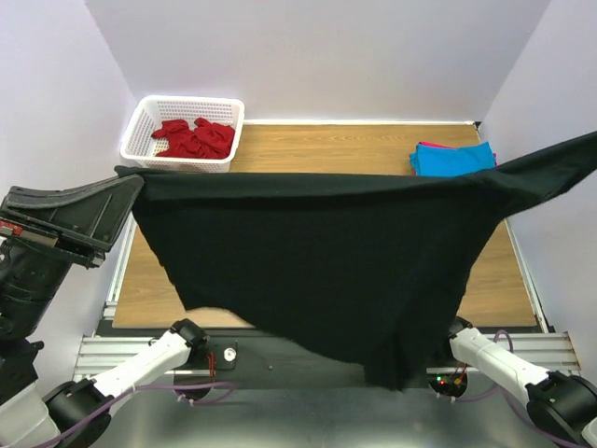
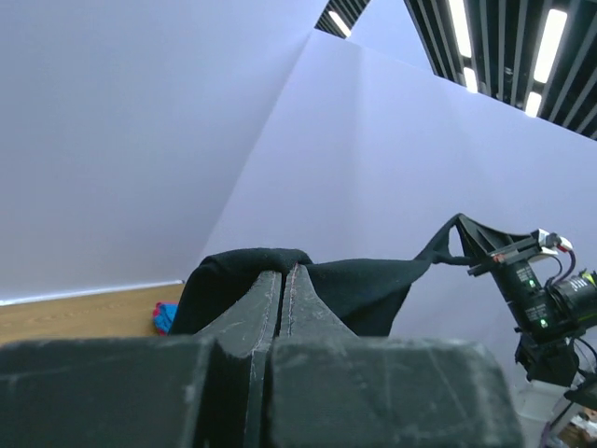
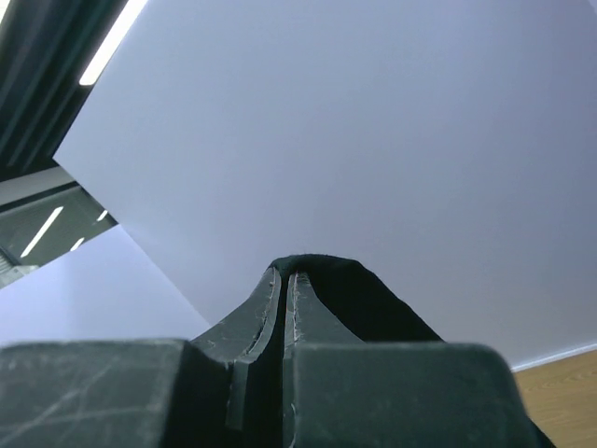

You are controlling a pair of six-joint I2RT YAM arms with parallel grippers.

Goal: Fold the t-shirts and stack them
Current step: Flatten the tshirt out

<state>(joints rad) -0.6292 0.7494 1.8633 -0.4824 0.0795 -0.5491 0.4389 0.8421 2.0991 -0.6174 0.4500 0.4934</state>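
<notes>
The black t-shirt (image 1: 317,252) is stretched wide in the air above the table, hanging down to a point near the front edge. My left gripper (image 1: 131,185) is shut on its left end; in the left wrist view the cloth (image 2: 345,285) drapes over my closed fingertips (image 2: 285,271). My right gripper is off the top view's right edge, where the shirt's right end (image 1: 569,154) rises. In the right wrist view it (image 3: 284,273) is shut on black cloth (image 3: 373,303). A folded turquoise-blue shirt (image 1: 452,157) lies at the back right. Red shirts (image 1: 194,137) fill the basket.
The white lattice basket (image 1: 149,107) stands at the back left of the wooden table (image 1: 317,140). Something red or pink shows under the turquoise shirt's edge. White walls close in on both sides. The arm bases sit at the near edge.
</notes>
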